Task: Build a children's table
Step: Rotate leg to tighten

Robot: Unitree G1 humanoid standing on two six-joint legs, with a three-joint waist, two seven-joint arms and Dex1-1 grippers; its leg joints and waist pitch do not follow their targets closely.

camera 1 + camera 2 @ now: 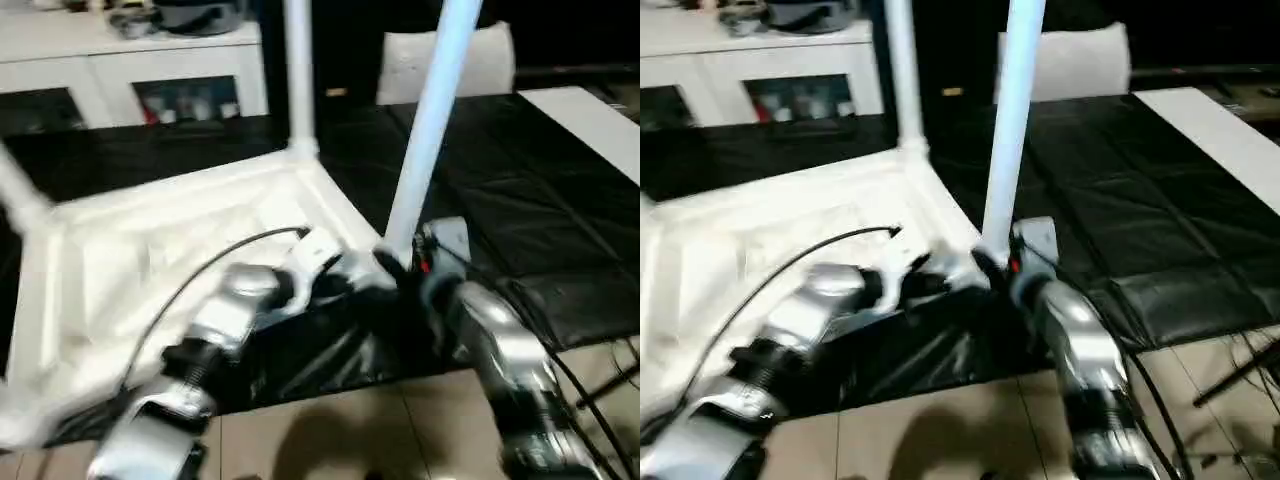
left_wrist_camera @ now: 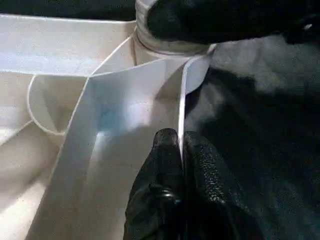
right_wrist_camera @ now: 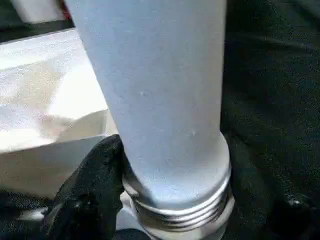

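Tabletop lies upside down on the black mat, two legs already standing at its far and left corners. Left gripper is clenched on the thin rim near the right corner. Right gripper grasps a leg low at its threaded end, over the corner socket. Risk: the leg leans slightly, so the thread could cross or jam, and the rim could slip from the pinch.
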